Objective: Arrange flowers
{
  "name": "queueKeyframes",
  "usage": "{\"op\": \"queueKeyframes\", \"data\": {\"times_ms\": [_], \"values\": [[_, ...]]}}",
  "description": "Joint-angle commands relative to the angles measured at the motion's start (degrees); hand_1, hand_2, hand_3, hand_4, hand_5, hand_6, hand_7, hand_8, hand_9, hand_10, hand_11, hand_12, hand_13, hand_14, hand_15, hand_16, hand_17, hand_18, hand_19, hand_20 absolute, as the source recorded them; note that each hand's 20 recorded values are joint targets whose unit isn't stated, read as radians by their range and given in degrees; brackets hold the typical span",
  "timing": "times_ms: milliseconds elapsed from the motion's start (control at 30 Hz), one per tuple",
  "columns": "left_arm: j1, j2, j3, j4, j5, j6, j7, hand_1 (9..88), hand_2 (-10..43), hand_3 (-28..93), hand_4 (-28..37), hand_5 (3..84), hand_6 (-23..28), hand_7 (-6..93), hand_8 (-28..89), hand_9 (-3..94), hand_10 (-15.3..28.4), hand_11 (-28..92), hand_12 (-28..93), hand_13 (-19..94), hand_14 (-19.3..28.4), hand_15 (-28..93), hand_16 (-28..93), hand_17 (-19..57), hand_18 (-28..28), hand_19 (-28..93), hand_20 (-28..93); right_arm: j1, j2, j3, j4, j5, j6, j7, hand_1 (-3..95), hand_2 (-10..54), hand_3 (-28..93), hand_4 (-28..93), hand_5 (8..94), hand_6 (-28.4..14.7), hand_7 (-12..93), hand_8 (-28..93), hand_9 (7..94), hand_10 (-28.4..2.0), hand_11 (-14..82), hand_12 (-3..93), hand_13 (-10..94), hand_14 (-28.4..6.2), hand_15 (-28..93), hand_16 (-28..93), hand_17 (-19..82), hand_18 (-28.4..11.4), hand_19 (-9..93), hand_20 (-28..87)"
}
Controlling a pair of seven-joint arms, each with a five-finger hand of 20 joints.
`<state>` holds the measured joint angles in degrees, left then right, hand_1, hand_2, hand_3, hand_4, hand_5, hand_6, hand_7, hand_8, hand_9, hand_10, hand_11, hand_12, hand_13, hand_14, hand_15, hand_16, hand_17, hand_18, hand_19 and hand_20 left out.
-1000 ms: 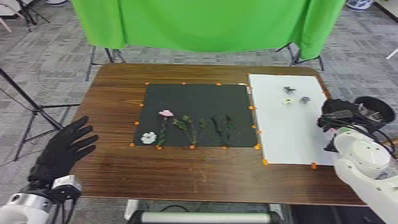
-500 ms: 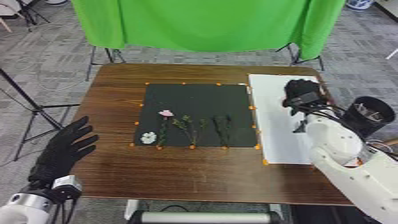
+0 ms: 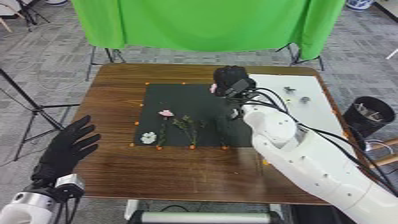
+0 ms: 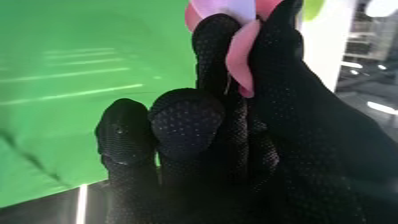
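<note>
My right hand (image 3: 233, 79) is over the upper right part of the dark mat (image 3: 169, 100), shut on a pink flower (image 3: 213, 88). In the right wrist view the hand (image 4: 235, 115) pinches the pink flower (image 4: 242, 50) between thumb and fingers. On the mat lie another pink flower (image 3: 166, 113), a white flower (image 3: 148, 137) and green stems (image 3: 187, 127). My left hand (image 3: 64, 150) stays at the table's left edge, its fingers straight and spread. Small grey pieces (image 3: 290, 89) rest on the white sheet (image 3: 311, 107).
A black bin (image 3: 370, 115) with things inside stands off the table's right edge. Orange markers line the mat's border. The brown table (image 3: 169, 175) extends in front of the mat, and a green cloth (image 3: 209, 25) hangs behind the table.
My right hand has moved left from beside the bin, across the white sheet to the dark mat, with the pink flower now visible at it. The left hand has barely moved.
</note>
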<state>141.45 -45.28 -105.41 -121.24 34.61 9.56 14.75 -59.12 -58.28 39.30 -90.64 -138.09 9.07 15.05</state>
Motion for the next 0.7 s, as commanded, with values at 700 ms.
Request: {"op": "queueKeyframes", "data": {"times_ms": [700], "values": [[-3.8, -0.06, 1.66, 1.73, 1.41, -2.52, -3.16, 24.6, -1.3, 70, -24.4, 25.6, 2.4, 20.8, -11, 21.1, 12.2, 21, 16, 19, 16.4, 30, -1, -9.3, 22.8, 42, 7, 1.4, -9.3, -8.9, 4.1, -4.2, -1.6, -0.5, 47.5, -9.5, 84, -28, 69.2, 3.1, 48, 3, 89.0, -4.4, 16.3, 46.8, 77, -3.3, 72, 29, 42, -18.9, 93, 54]]}}
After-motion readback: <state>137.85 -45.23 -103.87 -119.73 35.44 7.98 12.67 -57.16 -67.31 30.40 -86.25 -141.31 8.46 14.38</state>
